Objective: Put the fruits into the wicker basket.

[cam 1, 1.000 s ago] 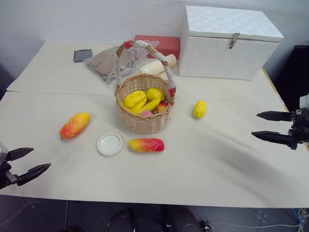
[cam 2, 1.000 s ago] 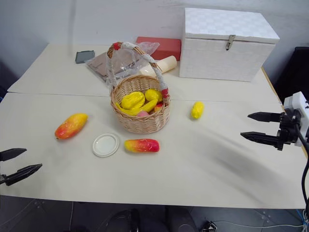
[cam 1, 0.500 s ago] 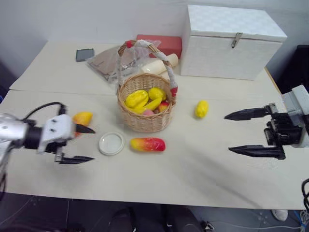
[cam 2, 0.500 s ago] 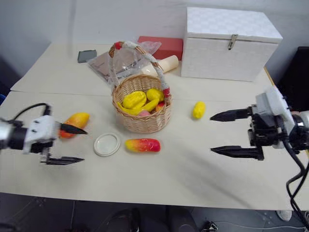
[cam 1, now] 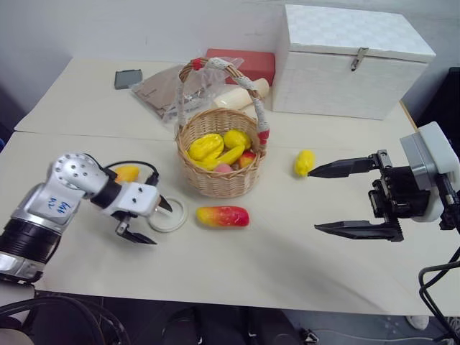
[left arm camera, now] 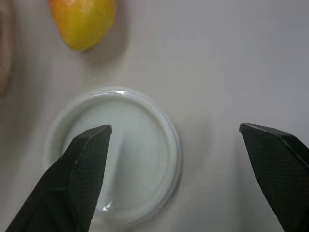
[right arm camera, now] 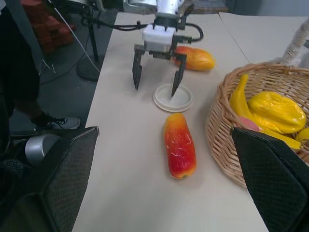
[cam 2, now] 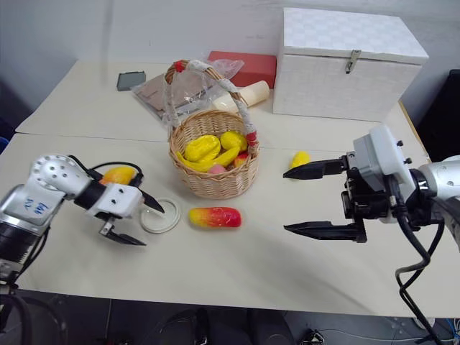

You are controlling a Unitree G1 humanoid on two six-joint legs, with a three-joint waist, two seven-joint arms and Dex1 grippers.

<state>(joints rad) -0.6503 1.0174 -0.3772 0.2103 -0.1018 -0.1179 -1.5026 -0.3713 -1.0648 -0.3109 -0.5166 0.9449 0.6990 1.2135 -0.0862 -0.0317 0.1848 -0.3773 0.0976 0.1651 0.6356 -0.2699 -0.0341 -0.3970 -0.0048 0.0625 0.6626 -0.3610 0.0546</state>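
I have both grippers spread as wide as they go and neither holds anything. My left gripper (cam 1: pixel 142 221) hangs just above the flat white lid (cam 1: pixel 167 214), one finger over its rim, the other out over bare table (cam 1: pixel 287 251). My right gripper (cam 1: pixel 343 199) hovers level, pointing toward the wicker basket (cam 1: pixel 219 154), with the small yellow lemon-like fruit (cam 1: pixel 304 162) just beyond its upper finger.

Three fruits lie loose on the table: that lemon one to the right of the basket, the red-and-yellow mango piece (cam 1: pixel 223 215) in front of the basket and just beside the lid, and an orange-yellow mango piece (cam 1: pixel 126 173) partly hidden behind my left arm. Several yellow fruits already sit in the basket.

I judge these fruits to be light, hard, glossy plastic, so slippery and apt to roll. I would take the long ones across the middle of their width, not by the tapered ends. The lemon one is lumpy, which should help the grip.

I can read no brand or writing; some marks show on my left forearm, too small to make out
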